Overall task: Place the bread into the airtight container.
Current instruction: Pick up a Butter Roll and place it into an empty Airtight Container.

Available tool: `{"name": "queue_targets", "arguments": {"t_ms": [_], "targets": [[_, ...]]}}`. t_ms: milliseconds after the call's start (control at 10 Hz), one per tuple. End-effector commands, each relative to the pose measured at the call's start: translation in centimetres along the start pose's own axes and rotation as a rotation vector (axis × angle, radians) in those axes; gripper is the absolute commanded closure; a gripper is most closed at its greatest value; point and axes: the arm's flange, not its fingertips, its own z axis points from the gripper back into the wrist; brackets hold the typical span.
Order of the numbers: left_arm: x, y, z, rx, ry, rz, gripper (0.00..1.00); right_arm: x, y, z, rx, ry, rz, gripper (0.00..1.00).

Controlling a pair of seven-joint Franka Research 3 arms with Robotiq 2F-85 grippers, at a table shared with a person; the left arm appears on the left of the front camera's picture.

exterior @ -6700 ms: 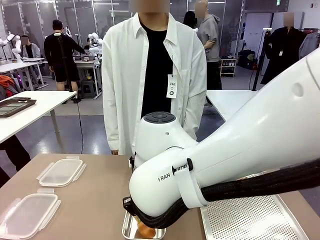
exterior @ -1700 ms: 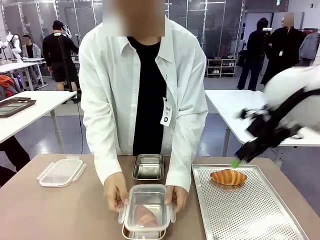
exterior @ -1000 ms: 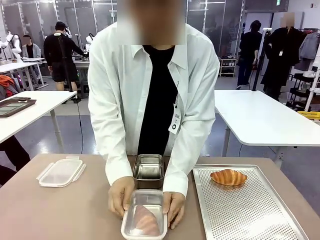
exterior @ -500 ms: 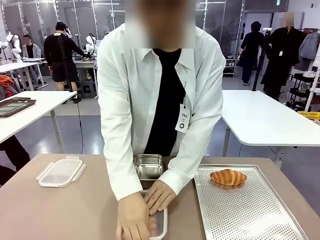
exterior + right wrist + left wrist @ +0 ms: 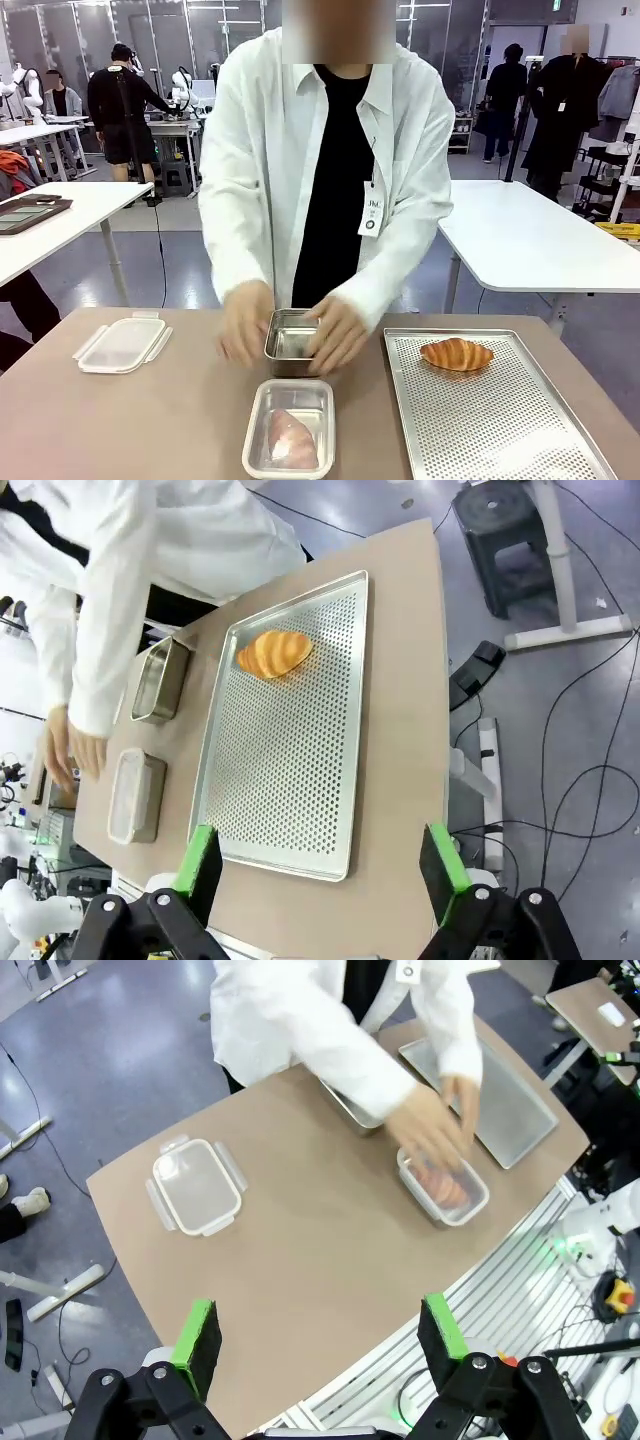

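L gripper [image 5: 320, 1335] & R gripper [image 5: 320, 870]: jaws are standing wide apart, gripping nothing, both hanging high over the table [image 5: 150, 420]. Bread [image 5: 290, 440] is lying inside the clear-lidded container [image 5: 252, 445], nr front edge. Croissant [image 5: 457, 354] is sitting on the tray [image 5: 490, 420]. Person's hand [image 5: 337, 335] is touching the steel tin [image 5: 272, 352].

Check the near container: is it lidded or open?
Lidded: a clear lid covers the container, bread showing hazily through it. Whether latched: cannot tell.

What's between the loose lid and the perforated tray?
In the front view, the open steel container, a person's hand on its rim, and nearer the robot the closed container holding bread.
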Motion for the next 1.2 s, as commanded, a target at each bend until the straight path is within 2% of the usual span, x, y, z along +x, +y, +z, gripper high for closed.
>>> {"name": "queue_targets", "arguments": {"t_ms": [0,700,800,900,1100], "targets": [[0.0,-0.1,0.1,-0.004,0.005,-0.015,0.0,0.0,0.1,-0.1,0.011,-0.011,0.011,0.0],[0.0,-0.1,0.1,-0.004,0.005,-0.015,0.0,0.0,0.0,0.0,0.0,0.0,0.0,0.0],[0.0,-0.1,0.1,-0.004,0.005,-0.015,0.0,0.8,3.2,-0.5,-0.001,0.053,0.197,0.0],[0.0,-0.1,0.1,-0.004,0.005,-0.015,0.0,1.5,5.7,-1.9,-0.024,0.116,0.335,0.0],[0.0,-0.1,0.1,-0.004,0.005,-0.015,0.0,3.1,12.0,-6.2,-0.069,0.275,0.623,0.0]]}}
